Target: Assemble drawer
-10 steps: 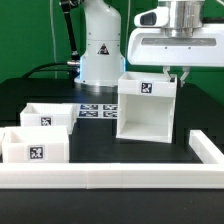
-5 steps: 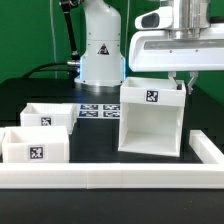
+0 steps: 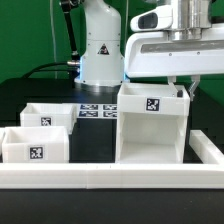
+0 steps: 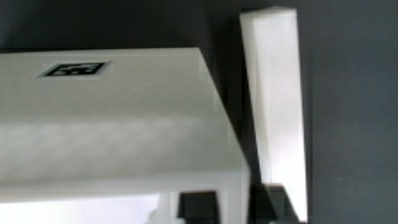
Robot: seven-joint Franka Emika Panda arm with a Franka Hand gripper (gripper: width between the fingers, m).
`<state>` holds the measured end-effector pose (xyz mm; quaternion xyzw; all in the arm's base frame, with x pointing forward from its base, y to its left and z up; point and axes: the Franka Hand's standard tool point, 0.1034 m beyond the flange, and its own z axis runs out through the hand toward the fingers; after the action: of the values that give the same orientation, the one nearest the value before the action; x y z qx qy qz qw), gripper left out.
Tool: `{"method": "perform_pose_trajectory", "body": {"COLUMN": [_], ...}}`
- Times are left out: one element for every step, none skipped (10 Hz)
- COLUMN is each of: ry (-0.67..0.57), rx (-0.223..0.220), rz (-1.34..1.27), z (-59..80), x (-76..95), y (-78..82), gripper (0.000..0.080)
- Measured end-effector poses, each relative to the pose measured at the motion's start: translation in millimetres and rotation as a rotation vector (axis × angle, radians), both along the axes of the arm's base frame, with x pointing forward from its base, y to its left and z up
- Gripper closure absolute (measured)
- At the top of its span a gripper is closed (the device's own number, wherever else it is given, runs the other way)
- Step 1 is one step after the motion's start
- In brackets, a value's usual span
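Observation:
The drawer's tall white housing [image 3: 150, 125] stands on the black table at the exterior view's right, with a tag on its upper front face. My gripper [image 3: 183, 92] comes down from above, shut on the housing's right wall near its top edge. In the wrist view the dark fingers [image 4: 203, 206] sit on either side of a narrow white wall edge [image 4: 270, 90], next to the housing's tagged white face [image 4: 107, 110]; the gripper [image 4: 240, 205] shows only at the frame's edge. Two small white trays [image 3: 48, 117] [image 3: 30, 146] sit at the exterior view's left, untouched.
The marker board [image 3: 96, 110] lies flat behind the trays, in front of the robot's white base [image 3: 100, 50]. A long low white rail [image 3: 100, 178] runs along the table's front, and another rail piece [image 3: 208, 150] runs along the exterior view's right side, close to the housing.
The housing has moved to the exterior view's right and nearer the front rail, with my gripper still on its right wall. The trays have not moved.

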<state>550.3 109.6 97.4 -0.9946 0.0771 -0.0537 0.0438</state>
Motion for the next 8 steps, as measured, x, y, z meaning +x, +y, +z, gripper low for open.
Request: {"method": "perform_pose_trajectory", "body": {"ry": [-0.002,-0.002,0.002,0.006,0.007,0.01,-0.01,-0.012], "rx": [0.007,0.007,0.018,0.027,0.029,0.044,0.06,0.073], "rz": [-0.005,-0.003,-0.055,-0.117,-0.13,-0.205,-0.272,-0.329], "z": [1.2,1.3,1.7,2.7,2.8,2.8,3.2,4.9], "x": [1.6,1.4,1.7,2.3,2.4,2.9,7.3,13.0], "y": [-2.9,-1.9,-1.4,-0.3,0.0,0.6,-2.8,-9.6], "gripper": [0.0761,0.0761,0.0761,0.0761,0.0761,0.0761,0.0761,0.0758]}}
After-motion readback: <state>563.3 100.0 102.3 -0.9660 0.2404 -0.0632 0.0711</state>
